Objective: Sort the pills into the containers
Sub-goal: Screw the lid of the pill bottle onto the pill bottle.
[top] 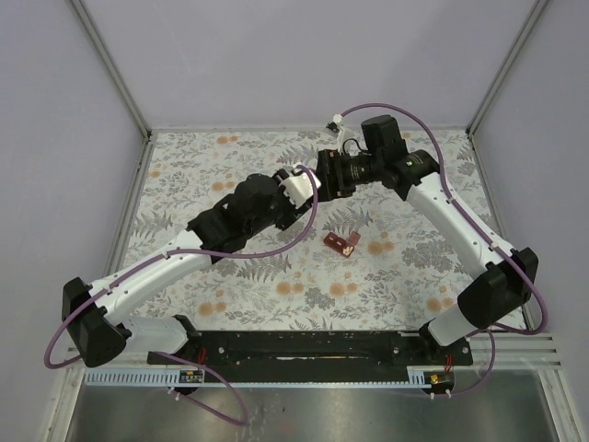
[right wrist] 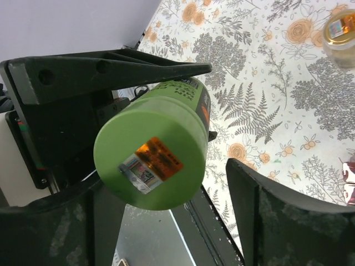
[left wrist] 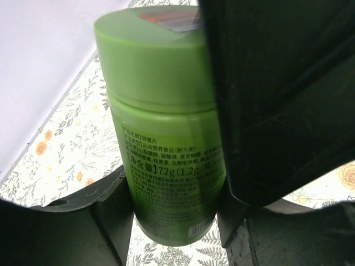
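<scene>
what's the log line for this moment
left pincer: shut on green bottle | right pincer: open around its cap | pill box: lying free on cloth

Green bottle: showing bright green all over between the black fingers of the left pincer, with darker green print running down its side.
Cap sticker: glowing orange and silver, facing the right pincer, whose fingers are showing scuffed black.
Cloth: lying white under both pincers, carrying grey ferns and orange flowers.
Pill box: showing dark red on the cloth near both pincers.
Small bottle: showing pale with an orange top, well beyond the right pincer.
Cables: running purple along white-and-black arms.
Walls: standing pale lilac-grey behind the pincers.
</scene>
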`<state>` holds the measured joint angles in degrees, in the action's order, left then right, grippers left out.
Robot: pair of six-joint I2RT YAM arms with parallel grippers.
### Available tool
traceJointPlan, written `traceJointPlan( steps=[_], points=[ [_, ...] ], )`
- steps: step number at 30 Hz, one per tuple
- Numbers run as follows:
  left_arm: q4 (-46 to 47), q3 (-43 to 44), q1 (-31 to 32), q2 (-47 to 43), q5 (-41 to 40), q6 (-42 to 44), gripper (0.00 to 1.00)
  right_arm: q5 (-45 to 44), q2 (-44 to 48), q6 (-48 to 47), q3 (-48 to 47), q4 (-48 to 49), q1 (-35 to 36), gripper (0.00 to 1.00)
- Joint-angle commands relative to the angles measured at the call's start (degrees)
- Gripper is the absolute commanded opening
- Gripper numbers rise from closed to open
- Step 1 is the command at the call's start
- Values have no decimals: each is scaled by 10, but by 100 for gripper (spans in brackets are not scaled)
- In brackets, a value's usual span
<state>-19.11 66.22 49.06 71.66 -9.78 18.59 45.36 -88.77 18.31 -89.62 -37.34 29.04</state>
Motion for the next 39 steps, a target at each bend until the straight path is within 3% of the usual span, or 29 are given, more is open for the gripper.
traceJointPlan(
  steps=[1,7,12,17,26,32,39],
  points=[
    [95,-1,2,-12,11,-7,0,15,40,-23,8,-13,-3,82],
    [92,-3,-6,-13,37,-19,0,-9,87,-51,42,-5,-28,99],
    [89,-13,-33,-22,95,-39,0,-47,148,-90,72,-8,-55,100],
    [66,-10,-53,-30,212,-43,0,-107,226,-126,116,6,-59,99],
    [-32,36,-64,-16,467,-20,0,-42,263,-264,119,-19,-62,99],
    [-61,44,-72,-8,549,-10,0,-13,237,-382,78,-89,-60,93],
    [-94,62,-75,19,589,2,0,40,218,-522,57,-157,-29,91]
  ],
)
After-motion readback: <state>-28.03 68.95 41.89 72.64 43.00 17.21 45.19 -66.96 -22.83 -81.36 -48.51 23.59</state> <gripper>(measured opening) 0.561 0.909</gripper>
